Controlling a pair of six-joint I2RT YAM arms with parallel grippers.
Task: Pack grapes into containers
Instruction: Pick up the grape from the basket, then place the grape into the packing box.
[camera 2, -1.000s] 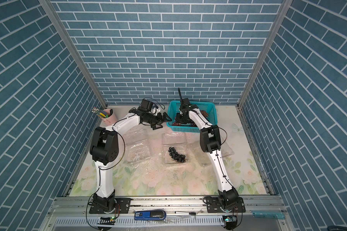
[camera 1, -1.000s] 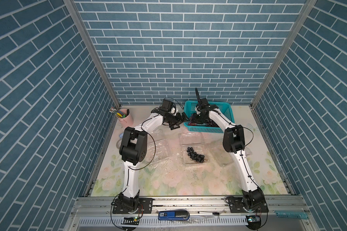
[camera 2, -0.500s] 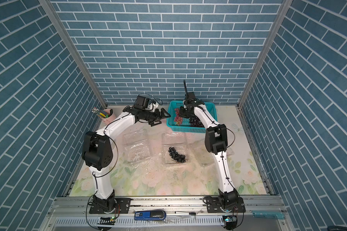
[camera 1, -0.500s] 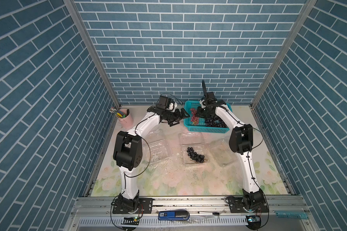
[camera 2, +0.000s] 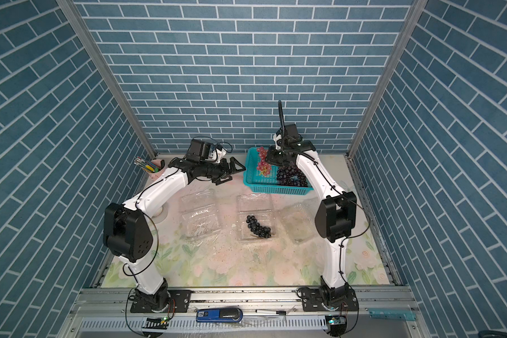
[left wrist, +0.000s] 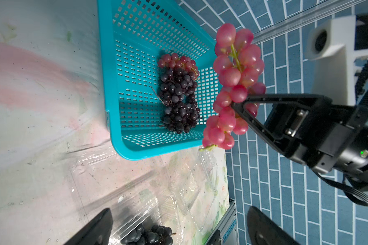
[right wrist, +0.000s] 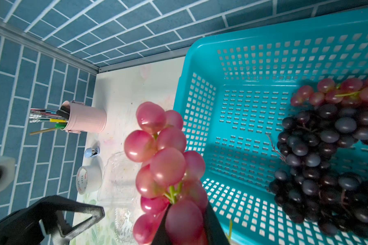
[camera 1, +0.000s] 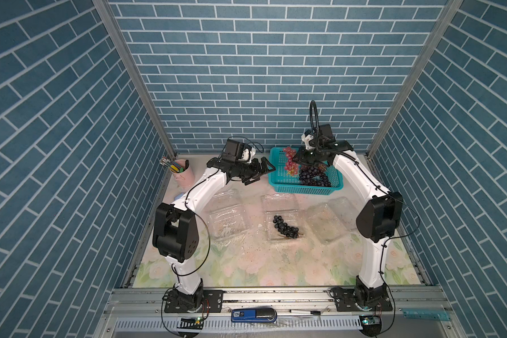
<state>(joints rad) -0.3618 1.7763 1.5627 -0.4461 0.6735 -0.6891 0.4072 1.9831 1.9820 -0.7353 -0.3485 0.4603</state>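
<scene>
Basket [camera 1: 305, 188] at rear, R of ctr. Grapes [camera 1: 313, 178] in its R half; raised bunch [camera 1: 290, 163] over its L end. Row in front of basket: L container [camera 1: 226, 216], mid container [camera 1: 280, 202], R container [camera 1: 325, 225]. Packed bunch [camera 1: 286, 229] in mid container, front part. Cup [camera 1: 185, 177] at rear L.

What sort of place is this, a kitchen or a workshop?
Probably a robot test booth, not a kitchen: brick-print panel walls on metal posts, a left arm and right arm bolted to a front rail, and a teal basket of grapes beside clear containers.
</scene>
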